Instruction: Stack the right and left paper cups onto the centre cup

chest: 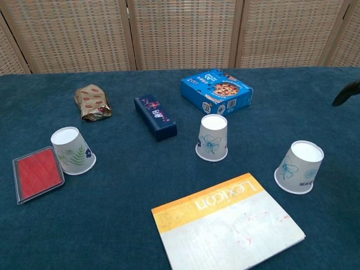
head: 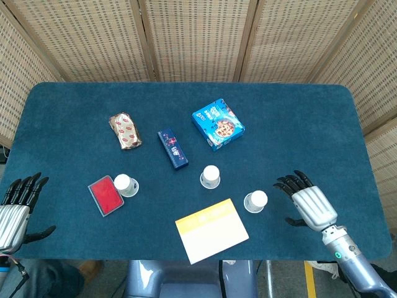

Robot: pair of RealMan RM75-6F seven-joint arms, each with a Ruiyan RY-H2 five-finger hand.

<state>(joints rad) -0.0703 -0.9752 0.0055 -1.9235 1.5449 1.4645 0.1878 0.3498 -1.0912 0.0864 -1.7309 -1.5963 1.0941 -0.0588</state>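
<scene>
Three paper cups stand upside down on the blue table. The centre cup (head: 211,176) (chest: 213,138) has a blue flower print. The right cup (head: 255,201) (chest: 299,167) stands near the front right, and the left cup (head: 124,184) (chest: 72,151) has a green leaf print. My right hand (head: 308,204) is open with fingers spread, a short way right of the right cup and apart from it; only a dark fingertip (chest: 346,93) shows in the chest view. My left hand (head: 15,208) is open at the table's front left corner, far from the left cup.
A red card case (head: 106,195) lies just left of the left cup. A yellow-and-white Lexicon book (head: 211,230) lies in front of the centre cup. Behind the cups lie a blue cookie box (head: 218,124), a dark blue slim box (head: 173,148) and a brown snack packet (head: 124,130).
</scene>
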